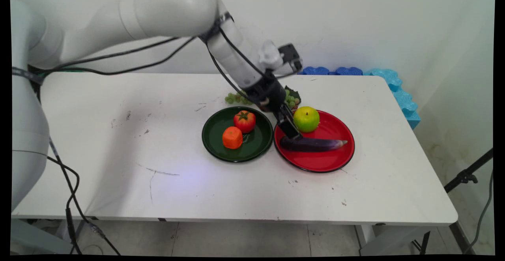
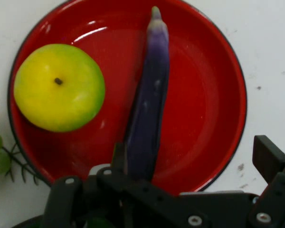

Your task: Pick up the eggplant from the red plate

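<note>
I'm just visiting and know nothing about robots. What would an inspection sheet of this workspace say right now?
Surface: white table, scuffed and marked.
Things at the gripper: purple eggplant and yellow-green apple lying apart on the red plate.
Other things: tomato and orange block on the green plate; green grapes behind the plates.
Gripper: gripper open above the eggplant's blunt end; it is not gripping anything.
Cables: black cables hang from the arm.
Surroundings: white wall; blue foam pieces at the table's far right corner; a black stand at right.
</note>
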Available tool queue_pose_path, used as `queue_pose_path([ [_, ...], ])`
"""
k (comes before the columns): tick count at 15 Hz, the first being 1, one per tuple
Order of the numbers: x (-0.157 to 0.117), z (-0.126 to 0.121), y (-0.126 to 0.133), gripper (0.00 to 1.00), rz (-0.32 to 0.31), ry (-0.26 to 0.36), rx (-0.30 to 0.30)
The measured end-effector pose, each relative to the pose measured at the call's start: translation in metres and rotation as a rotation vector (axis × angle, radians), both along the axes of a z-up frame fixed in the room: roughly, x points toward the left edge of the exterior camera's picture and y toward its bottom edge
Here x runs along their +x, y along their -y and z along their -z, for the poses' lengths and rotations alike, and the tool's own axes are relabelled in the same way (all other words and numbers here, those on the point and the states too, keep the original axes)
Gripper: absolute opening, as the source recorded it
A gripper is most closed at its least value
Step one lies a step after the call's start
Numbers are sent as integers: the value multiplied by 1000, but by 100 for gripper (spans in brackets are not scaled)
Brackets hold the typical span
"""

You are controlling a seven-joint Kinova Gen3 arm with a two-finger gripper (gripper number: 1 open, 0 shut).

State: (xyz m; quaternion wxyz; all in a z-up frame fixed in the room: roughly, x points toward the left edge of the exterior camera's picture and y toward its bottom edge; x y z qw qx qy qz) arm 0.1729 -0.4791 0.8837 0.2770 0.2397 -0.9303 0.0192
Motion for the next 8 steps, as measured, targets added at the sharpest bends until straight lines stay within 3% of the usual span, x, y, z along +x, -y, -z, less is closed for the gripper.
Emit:
queue_pose_path([
  [8, -23, 49, 14, 100, 16, 44, -22],
])
